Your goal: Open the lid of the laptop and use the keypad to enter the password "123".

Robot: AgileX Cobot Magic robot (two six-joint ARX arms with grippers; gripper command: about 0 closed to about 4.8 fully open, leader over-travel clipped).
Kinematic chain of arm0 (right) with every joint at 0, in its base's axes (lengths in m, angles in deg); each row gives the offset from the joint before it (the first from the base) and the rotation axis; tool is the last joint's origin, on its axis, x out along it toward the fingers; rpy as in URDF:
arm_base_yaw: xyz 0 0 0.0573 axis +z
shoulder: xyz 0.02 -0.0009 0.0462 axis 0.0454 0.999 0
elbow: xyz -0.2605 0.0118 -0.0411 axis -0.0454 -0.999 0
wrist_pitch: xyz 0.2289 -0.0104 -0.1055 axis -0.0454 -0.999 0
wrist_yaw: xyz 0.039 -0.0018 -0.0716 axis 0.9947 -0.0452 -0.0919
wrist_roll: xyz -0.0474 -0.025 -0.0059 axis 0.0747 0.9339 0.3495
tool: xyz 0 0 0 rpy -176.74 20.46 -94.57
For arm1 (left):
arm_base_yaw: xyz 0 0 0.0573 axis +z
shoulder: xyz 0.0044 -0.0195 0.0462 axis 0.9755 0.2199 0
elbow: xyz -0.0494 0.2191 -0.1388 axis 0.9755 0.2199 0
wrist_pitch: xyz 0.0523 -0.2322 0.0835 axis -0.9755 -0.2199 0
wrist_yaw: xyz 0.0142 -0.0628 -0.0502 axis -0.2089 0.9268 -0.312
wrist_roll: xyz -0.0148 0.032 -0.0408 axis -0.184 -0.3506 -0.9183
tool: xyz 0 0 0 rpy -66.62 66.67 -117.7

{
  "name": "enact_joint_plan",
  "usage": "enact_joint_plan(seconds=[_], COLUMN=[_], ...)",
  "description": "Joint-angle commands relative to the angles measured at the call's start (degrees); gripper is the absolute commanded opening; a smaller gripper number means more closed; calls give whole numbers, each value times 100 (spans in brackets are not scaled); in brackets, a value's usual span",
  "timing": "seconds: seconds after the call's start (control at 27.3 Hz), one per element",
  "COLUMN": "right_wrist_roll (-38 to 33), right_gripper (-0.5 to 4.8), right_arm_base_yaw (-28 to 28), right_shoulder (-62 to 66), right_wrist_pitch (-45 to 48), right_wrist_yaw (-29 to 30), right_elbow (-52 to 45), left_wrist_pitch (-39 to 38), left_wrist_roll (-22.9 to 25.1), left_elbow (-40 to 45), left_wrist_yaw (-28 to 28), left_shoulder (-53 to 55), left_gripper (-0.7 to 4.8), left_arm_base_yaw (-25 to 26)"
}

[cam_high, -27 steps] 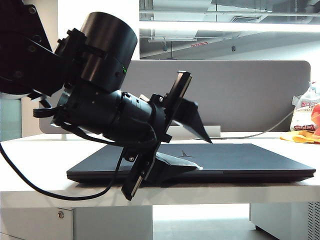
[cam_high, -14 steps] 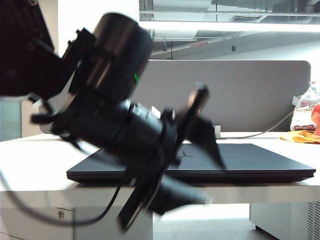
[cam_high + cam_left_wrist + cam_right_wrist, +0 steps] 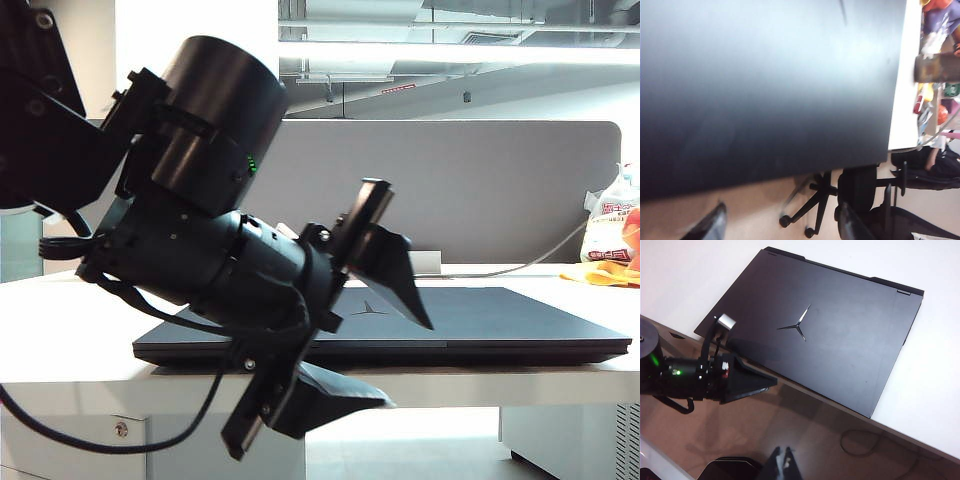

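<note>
**Left tool spread wide at the front edge of the closed laptop**

The laptop (image 3: 480,325) lies flat on the white desk (image 3: 60,330) with the lid (image 3: 810,330) fully down, its Y-shaped emblem (image 3: 797,326) facing up. The keypad is hidden under the lid.

The left tool (image 3: 390,350) sits at the near edge of the desk, in front of the left-middle part of the laptop's front edge. Its two black fingers stand far apart: the upper finger (image 3: 395,270) points out above the lid, and the lower finger (image 3: 335,395) hangs below the level of the desk top. The laptop's front edge lies in the gap between them. The exterior view does not show whether either finger touches the lid or the desk, and nothing is clamped between them. In the left wrist view the dark lid fills most of the picture just ahead of the tool, with only the tips of the fingers (image 3: 710,227) showing over the floor.

The right tool (image 3: 782,462) hangs high above the desk, well apart from the laptop. Only the tips of its fingers reach into the right wrist view, so close together that the gap between them cannot be told. It holds nothing that can be seen.

Beyond the laptop, on its far side from the left tool, stands a grey divider board (image 3: 450,190).
</note>
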Motion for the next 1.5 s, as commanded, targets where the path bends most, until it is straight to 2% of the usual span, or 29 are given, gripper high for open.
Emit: enact_joint_plan(seconds=[0.04, 0.26, 0.37, 0.7, 0.99, 1.24, 1.39, 1.5], right_wrist_roll=[0, -2, 0, 0, 0, 2, 2, 2], right_gripper=[-5, -5, -5, -5, -5, -5, -5, -5], right_arm_base_yaw=[-2, -2, -2, -2, -2, -2, -2, -2], right_shoulder=[0, 0, 0, 0, -4, -4, -4, -2], right_wrist_pitch=[55, 37, -37, -77, -109, -120, -120, -118], right_wrist_yaw=[-2, 0, 0, 0, 0, -2, -2, -2], right_elbow=[9, 9, 9, 9, 9, 9, 9, 9], left_wrist_pitch=[251, 350, 345, 601, 1222, 1375, 1598, 1587], left_wrist_roll=[-13, 4, 9, 11, 186, 553, 809, 946], left_elbow=[-22, -184, -181, -184, -205, -227, -234, -374], left_wrist_yaw=[59, 44, 22, 17, 92, 223, 455, 831], left_shoulder=[-17, -17, -4, -4, -7, -9, -13, -59], left_gripper=[283, 265, 219, 214, 204, 166, 115, 114], left_arm_base_yaw=[164, 164, 251, 337, 472, 544, 645, 800])
